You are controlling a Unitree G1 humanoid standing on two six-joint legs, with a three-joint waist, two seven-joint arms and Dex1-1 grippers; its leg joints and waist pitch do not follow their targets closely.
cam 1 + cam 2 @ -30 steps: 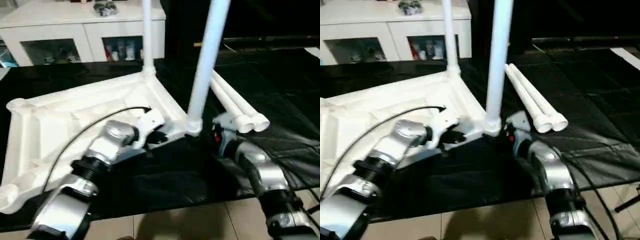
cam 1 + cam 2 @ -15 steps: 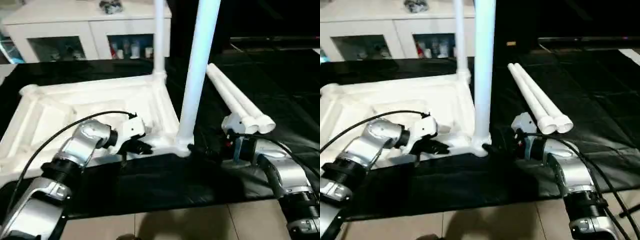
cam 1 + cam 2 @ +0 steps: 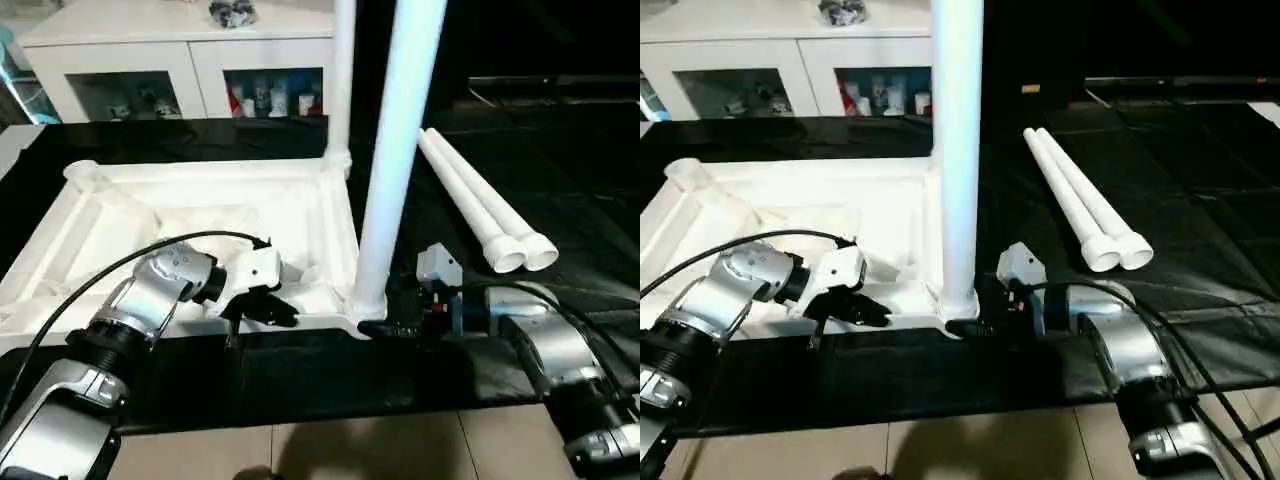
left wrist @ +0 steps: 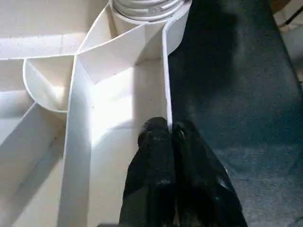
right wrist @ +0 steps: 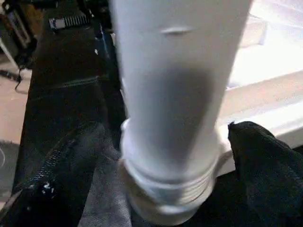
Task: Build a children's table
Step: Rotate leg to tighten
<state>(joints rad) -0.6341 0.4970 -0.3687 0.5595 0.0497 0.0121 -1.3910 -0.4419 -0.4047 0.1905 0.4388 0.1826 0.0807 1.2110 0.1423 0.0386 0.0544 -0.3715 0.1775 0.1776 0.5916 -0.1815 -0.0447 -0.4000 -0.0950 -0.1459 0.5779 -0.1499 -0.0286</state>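
Observation:
The children's table lies upside down as a white ribbed tabletop [image 3: 120,215] on a black cloth. One white leg [image 3: 395,150] stands upright in the near right corner socket, and a second leg [image 3: 343,80] stands in the far right corner. Two loose legs [image 3: 475,205] lie side by side to the right. My left gripper [image 3: 283,315] is shut on the tabletop's thin near rim [image 4: 165,94], left of the near leg. My right gripper [image 3: 380,325] is open, with one finger [image 5: 265,170] on each side of that leg's threaded base [image 5: 170,189].
A white glass-door cabinet [image 3: 150,60] stands behind the tabletop. The black cloth [image 3: 300,380] ends at a tiled floor [image 3: 350,450] just in front of my arms. A black cable [image 3: 110,275] arcs over my left forearm.
The camera has swung, so the whole scene sits differently. My right forearm has turned more crosswise and its fingers have closed in around the near leg's base. The left gripper stays on the rim.

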